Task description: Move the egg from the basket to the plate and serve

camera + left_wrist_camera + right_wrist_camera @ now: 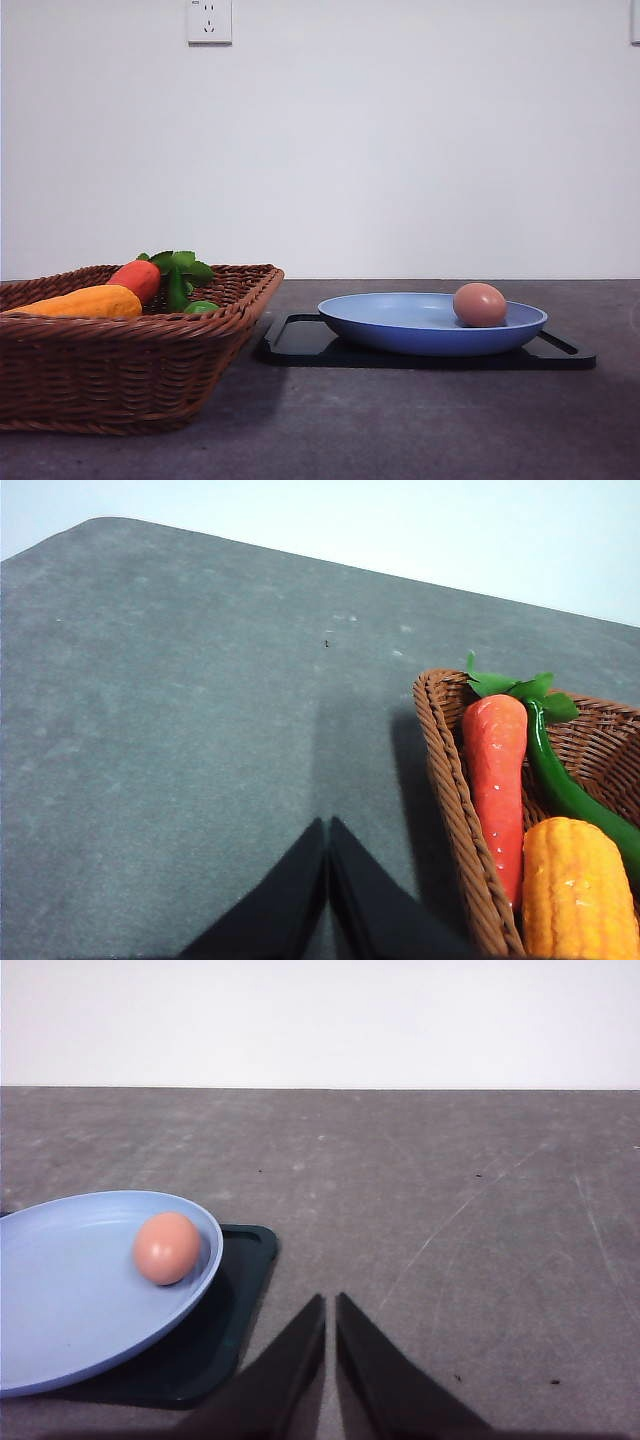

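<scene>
The pinkish-brown egg (pixel 480 304) (pixel 166 1248) lies in the light-blue plate (pixel 400 322) (pixel 70 1290), toward its right side. The plate rests on a flat black tray (pixel 300 340) (pixel 215 1340). The dark brown wicker basket (pixel 120 375) (pixel 450 790) stands at the left of the table. My left gripper (pixel 328 825) is shut and empty over bare table beside the basket's outer wall. My right gripper (pixel 330 1302) is shut and empty over bare table, apart from the plate and tray.
In the basket lie a red vegetable with green leaves (pixel 140 278) (pixel 495 780), an orange-yellow vegetable (pixel 85 302) (pixel 580 890) and a green one (pixel 570 795). The dark grey tabletop (pixel 420 420) runs back to a white wall with a socket (pixel 209 21).
</scene>
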Available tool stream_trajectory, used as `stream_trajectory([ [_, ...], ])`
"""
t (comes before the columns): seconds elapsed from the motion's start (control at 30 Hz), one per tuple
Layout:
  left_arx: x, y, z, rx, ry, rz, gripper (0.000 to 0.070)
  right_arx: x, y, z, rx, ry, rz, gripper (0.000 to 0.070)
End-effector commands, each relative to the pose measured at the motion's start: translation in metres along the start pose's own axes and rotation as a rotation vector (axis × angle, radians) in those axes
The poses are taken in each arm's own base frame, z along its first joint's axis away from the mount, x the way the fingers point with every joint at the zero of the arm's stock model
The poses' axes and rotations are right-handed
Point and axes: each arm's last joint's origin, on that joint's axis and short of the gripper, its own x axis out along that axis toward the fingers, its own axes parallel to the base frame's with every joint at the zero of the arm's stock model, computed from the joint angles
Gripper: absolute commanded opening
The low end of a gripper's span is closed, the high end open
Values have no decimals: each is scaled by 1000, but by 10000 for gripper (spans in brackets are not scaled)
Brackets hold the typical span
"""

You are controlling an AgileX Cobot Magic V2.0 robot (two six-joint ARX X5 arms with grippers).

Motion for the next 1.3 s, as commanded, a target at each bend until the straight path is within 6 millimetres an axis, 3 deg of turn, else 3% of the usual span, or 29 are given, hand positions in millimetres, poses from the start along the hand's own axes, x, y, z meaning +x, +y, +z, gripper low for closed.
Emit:
stream_trajectory([
  [0.0, 2, 2, -9, 0, 40, 6, 0, 0, 0, 0, 9, -8, -2, 0],
  [1.27, 2, 2, -9, 0, 40, 6, 0, 0, 0, 0, 9, -8, -2, 0],
])
